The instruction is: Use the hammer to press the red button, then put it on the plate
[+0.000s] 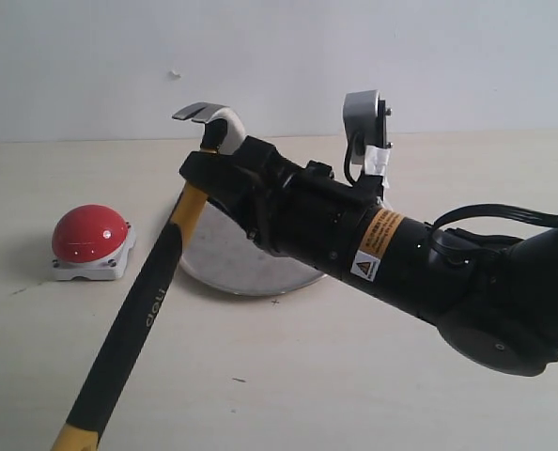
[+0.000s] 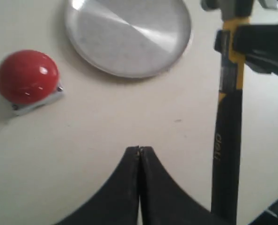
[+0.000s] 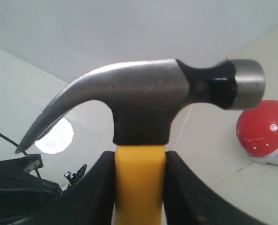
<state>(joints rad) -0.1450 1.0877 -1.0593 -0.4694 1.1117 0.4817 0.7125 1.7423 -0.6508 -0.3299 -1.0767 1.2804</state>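
Hammer [image 1: 133, 324] head-up, handle slanting toward camera, right gripper [image 3: 140, 161] clamped on its yellow neck, left gripper [image 2: 140, 149] pressed together, empty, plate [image 1: 232, 268] on table [image 1: 354, 376] behind, red button [image 1: 89, 233] apart beside it.

pincer [image 3: 140, 187] clamps hammer [image 3: 143, 103] handle; red button [image 3: 264, 127] beyond.

Hammer [image 3: 143, 98]: dark steel head with a dull brushed sheen and a brighter striking face; the handle is smooth yellow near the head, then a matt black grip, rubber or plastic, can't tell. Button [image 1: 89, 233], left of frame: glossy red plastic dome on a matt light-grey base. Plate [image 2: 129, 33]: brushed silver metal, reflective; table [image 1: 288, 376]: matt, pale, smooth, lightly scuffed.
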